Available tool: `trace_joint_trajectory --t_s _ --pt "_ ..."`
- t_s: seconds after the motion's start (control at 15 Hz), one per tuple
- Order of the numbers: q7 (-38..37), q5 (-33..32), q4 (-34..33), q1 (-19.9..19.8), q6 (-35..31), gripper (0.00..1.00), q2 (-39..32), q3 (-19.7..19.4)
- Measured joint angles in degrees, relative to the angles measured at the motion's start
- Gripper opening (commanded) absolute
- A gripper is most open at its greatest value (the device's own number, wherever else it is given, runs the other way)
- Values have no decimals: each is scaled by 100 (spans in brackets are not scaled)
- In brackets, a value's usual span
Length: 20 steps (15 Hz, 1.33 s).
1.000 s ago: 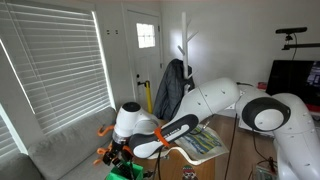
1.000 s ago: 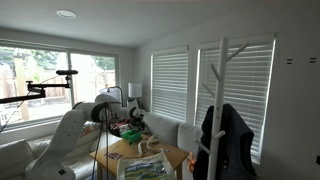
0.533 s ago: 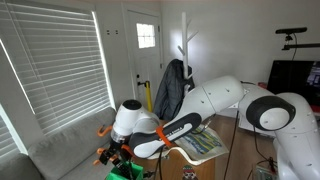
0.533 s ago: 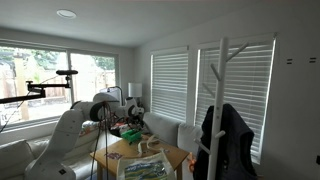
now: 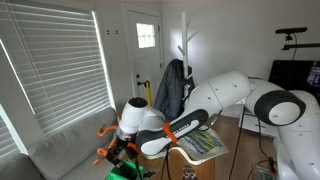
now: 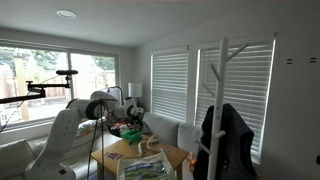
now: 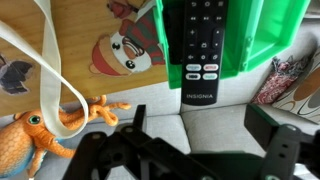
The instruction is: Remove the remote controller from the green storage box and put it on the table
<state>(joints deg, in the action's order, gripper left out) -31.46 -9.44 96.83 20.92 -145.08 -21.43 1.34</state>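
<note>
In the wrist view a black remote controller point(image 7: 205, 50) lies lengthwise in the bright green storage box point(image 7: 265, 40). Its lower end, marked INSIGNIA, sticks out past the box's edge over grey sofa cushion. My gripper point(image 7: 200, 130) is open and empty, just below that end. One dark finger point(image 7: 135, 125) stands to the left of it and the other to the right, neither touching the remote. In an exterior view the gripper point(image 5: 118, 152) hangs just above the green box point(image 5: 125, 172). The light wooden table point(image 7: 90, 20) lies left of the box.
An orange octopus toy point(image 7: 30, 140) lies at lower left. A white strap point(image 7: 55, 70) loops across the table by a snowman picture point(image 7: 125, 50). Grey sofa point(image 7: 215, 125) is under the gripper. Patterned fabric point(image 7: 290, 80) is at the right. A coat rack point(image 6: 222, 100) stands nearby.
The arm's elbow and forearm have shifted a little in both exterior views. The gripper stays over the green box, open.
</note>
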Motion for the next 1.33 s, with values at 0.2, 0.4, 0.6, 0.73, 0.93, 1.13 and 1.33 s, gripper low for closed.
trace_joint_trajectory --t_s 0.2,0.4,0.6,0.73,0.93,1.13,1.33 --pt "-62 0 222 0 -214 100 93 1" --pt "-44 0 238 -6 -222 100 93 4" --pt "-1 0 243 -8 -217 100 -13 5" --pt "89 0 244 -8 -311 100 -131 10" --pt "235 0 242 -6 -540 100 -272 27" --pt "370 0 229 9 -671 100 -319 47" --pt "482 0 200 25 -789 100 -319 48"
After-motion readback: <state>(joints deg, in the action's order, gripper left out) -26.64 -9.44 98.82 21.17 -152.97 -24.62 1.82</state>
